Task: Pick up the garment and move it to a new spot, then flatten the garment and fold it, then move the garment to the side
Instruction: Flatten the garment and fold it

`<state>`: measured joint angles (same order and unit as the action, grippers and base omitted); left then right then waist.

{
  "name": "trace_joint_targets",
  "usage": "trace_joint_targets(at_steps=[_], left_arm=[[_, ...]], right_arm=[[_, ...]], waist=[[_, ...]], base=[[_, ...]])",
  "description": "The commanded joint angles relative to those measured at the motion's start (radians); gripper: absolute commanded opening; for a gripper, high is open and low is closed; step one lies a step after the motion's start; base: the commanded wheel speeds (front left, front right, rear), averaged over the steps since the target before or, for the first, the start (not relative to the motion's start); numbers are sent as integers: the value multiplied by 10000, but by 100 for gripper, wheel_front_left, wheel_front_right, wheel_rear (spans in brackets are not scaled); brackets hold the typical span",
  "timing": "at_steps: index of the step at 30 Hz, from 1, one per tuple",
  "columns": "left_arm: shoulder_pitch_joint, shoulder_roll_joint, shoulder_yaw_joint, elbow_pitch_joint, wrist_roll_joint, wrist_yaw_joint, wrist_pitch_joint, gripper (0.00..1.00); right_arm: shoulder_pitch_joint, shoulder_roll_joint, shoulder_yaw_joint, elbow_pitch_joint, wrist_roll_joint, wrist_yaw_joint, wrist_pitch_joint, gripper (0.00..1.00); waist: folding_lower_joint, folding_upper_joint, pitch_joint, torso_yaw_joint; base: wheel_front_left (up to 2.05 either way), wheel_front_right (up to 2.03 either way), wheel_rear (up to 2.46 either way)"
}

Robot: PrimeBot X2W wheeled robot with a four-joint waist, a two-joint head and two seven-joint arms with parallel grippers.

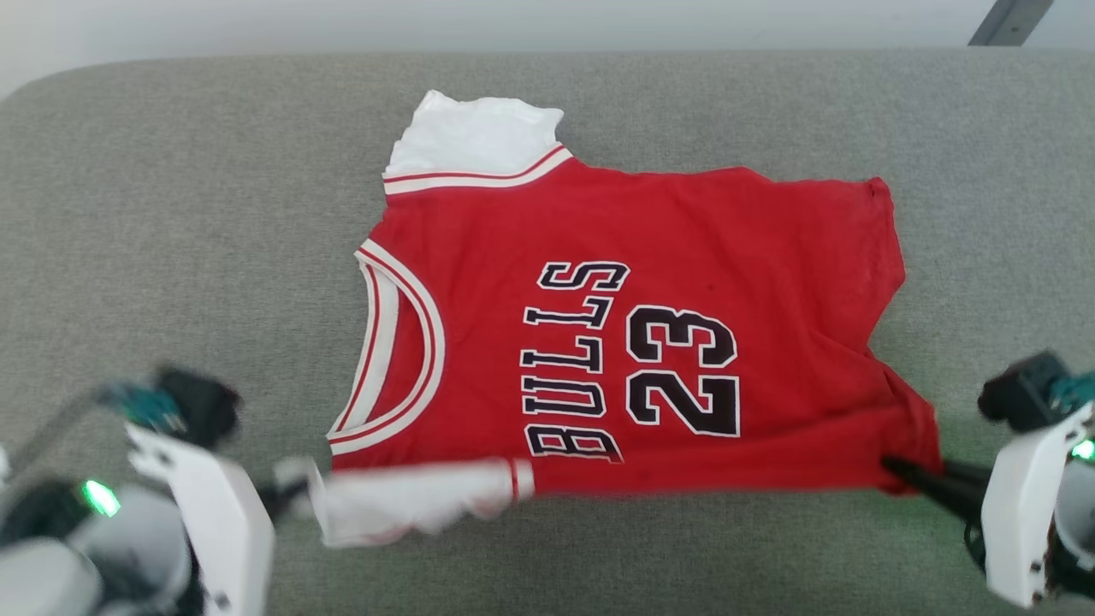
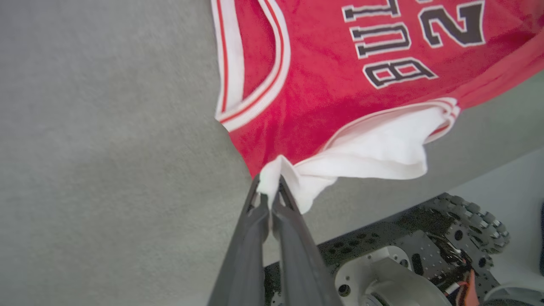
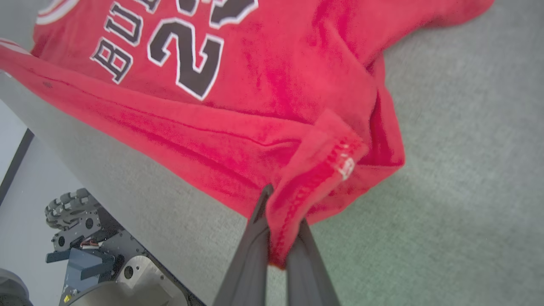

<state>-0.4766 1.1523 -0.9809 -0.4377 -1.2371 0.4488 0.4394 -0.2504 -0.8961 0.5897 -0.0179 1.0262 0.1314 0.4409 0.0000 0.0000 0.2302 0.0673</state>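
The garment (image 1: 650, 325) is a red T-shirt with white sleeves and black "BULLS 23" lettering, spread sideways on the grey cushion, collar toward the left. My left gripper (image 1: 295, 496) is shut on the near white sleeve (image 2: 374, 148), pinching its tip (image 2: 270, 180) between the fingers. My right gripper (image 1: 898, 470) is shut on the near red hem corner (image 3: 314, 187), the cloth bunched between its fingers. The near edge of the shirt is stretched and lifted between the two grippers.
The grey cushioned surface (image 1: 171, 239) reaches out on all sides of the shirt. Its near edge drops to the robot's wheeled base (image 2: 425, 263) and a pale floor (image 3: 25, 178). A dark bar (image 1: 1009, 21) crosses the far right corner.
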Motion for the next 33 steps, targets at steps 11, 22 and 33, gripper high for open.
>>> trace_joint_targets(at_steps=[11, 22, 33], left_arm=[[-3160, -447, 858, 1646, 1664, -1574, 609, 0], [-5039, -3080, 338, 6170, 2174, -3646, 635, 0], [-5615, -4917, 27, 10253, 1558, -4845, 1098, 80]], right_arm=[[-837, 1592, -2542, -132, -1812, -19, 1190, 0], [-2635, 3160, -2491, 1381, -2985, -18, 1763, 0], [-4066, 3933, -1445, 3173, -3136, -16, 1545, 100]], waist=[[0, 0, 612, -252], [0, 0, 1356, -308], [0, 0, 1698, -467]], base=[[0, 0, 0], [0, 0, 0], [0, 0, 0]])
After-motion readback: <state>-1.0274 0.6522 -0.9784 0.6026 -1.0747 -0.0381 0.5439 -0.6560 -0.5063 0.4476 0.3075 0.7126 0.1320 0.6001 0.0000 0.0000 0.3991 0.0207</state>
